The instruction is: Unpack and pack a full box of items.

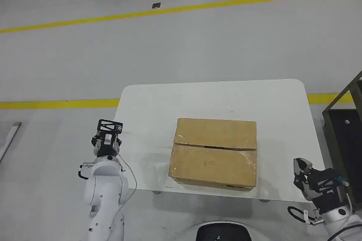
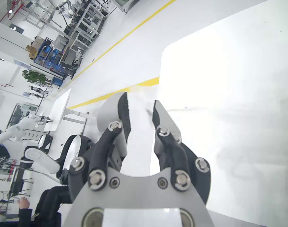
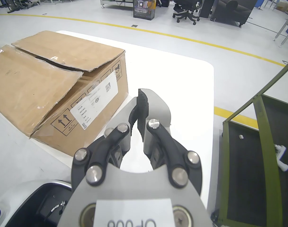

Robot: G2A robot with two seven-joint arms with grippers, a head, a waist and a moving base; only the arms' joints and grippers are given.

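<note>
Your box (image 1: 214,153) (image 3: 51,79) is plain brown cardboard, sitting flat near the middle of the white table (image 1: 151,102), a little toward the robot's side, with its long near face close to the table's near edge. Its two long top flaps are folded down but not sealed. The seam runs along the length, and the far flap rides slightly higher than the near one, leaving a dark, ragged gap between them. The near flap is creased and carries a glossy strip of clear tape. The short end facing the right arm bears a white label and printed upright arrows. You have bare tabletop on the box's left, right and far sides, with the widest stretch on the left. The left gripper (image 1: 110,128) (image 2: 139,105) sits at the table's left edge, well apart from the box, its fingers spread to a moderate gap and holding nothing. The right gripper (image 1: 303,164) (image 3: 139,100) is over the near right corner of the table, also apart from the box, with its pads drawn together at the tips and nothing between them. Mind the right side: a green-framed cart (image 1: 350,120) (image 3: 264,131) stands just beside the table's right edge, close to the right gripper. On the left, a grey tube (image 1: 6,144) lies on the floor, well apart from the table.
</note>
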